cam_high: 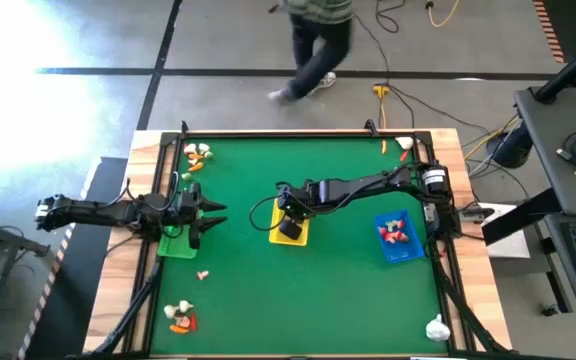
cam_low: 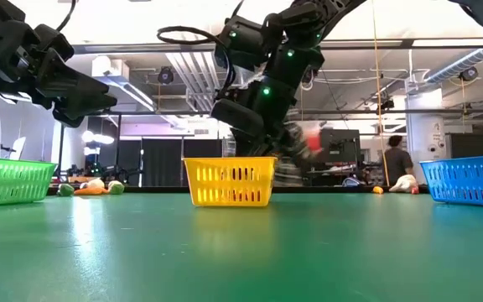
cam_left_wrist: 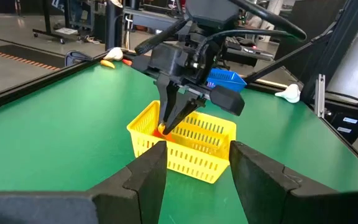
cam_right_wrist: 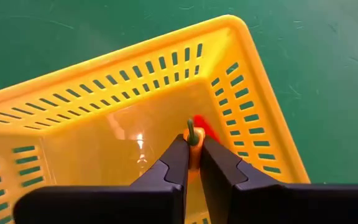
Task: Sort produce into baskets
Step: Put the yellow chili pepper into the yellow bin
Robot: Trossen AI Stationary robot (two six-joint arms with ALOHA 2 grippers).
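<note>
Inside the yellow basket (cam_right_wrist: 135, 124), the right gripper (cam_right_wrist: 193, 163) is pinching a small orange toy piece (cam_right_wrist: 194, 144) between its nearly closed fingers, basket walls rising close around them. The left gripper (cam_high: 196, 214) is hovering over the green basket (cam_high: 175, 241), fingers (cam_left_wrist: 146, 177) parted and holding nothing. The blue basket (cam_high: 396, 238) is sitting well beyond. Bare green table (cam_high: 298, 290) is lying open between.
</note>
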